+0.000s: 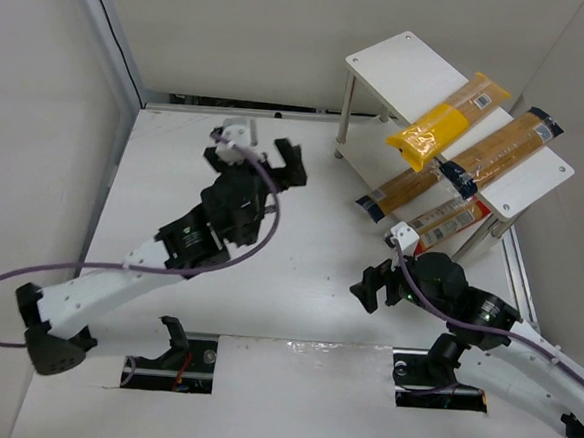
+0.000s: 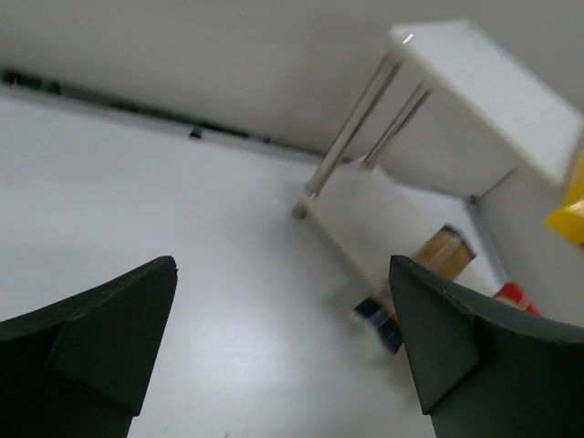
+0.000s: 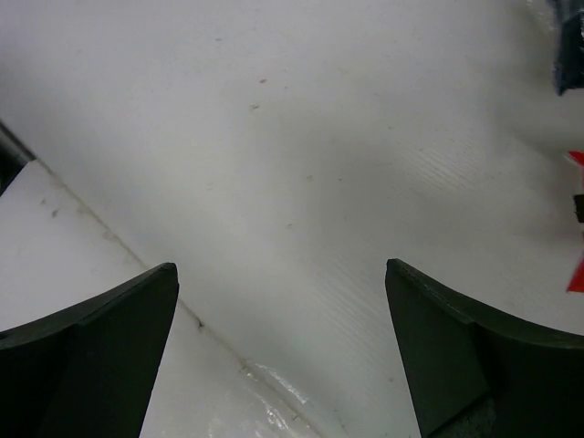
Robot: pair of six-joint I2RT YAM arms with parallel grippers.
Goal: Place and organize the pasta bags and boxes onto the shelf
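Left pincer [image 2: 281,274] wide — bright yellow bag [image 1: 428,131]

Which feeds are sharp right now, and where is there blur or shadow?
Top external: even light, crisp; the bright yellow pasta bag reads clearly, with only faint shadows. Left wrist: the white board shelf on thin metal legs is smeared and soft. Right wrist: white table grain is sharp, dark fingers blurred.

A white bench [image 1: 308,280] fills the floor of the scene, enclosed by plain pale wall panels [image 1: 265,37] at the left, back and right. A dark strip [image 1: 230,104] runs along the foot of the back wall. Two rectangular cutouts [image 1: 170,361] sit at the bench's near edge.
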